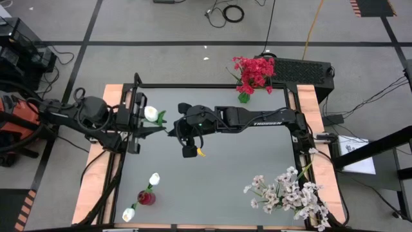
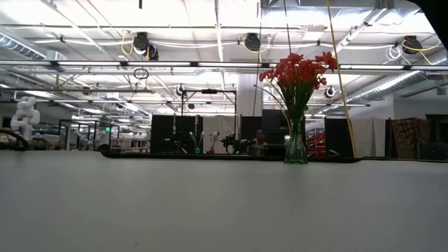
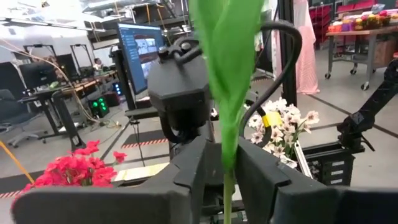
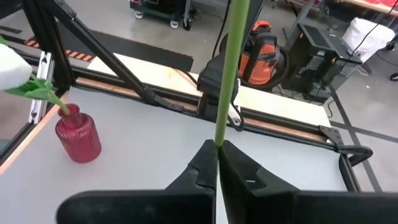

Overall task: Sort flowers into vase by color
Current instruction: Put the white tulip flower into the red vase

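White tulip (image 1: pixel 151 114) lies level above the table's left side, stem running left to right, the right gripper (image 1: pixel 175 132) clamped on it and the left gripper closing around it.

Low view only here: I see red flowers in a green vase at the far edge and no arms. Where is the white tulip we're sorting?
Observer: Above the table's left side. The right tool is shut on the green stem of the white tulip.
Operator: And the left arm?
Observer: The left tool is at the blossom end of that stem, facing the right tool.
Operator: Where could it go?
Observer: A red vase, at the lower left of the high view, already holds one other white tulip.
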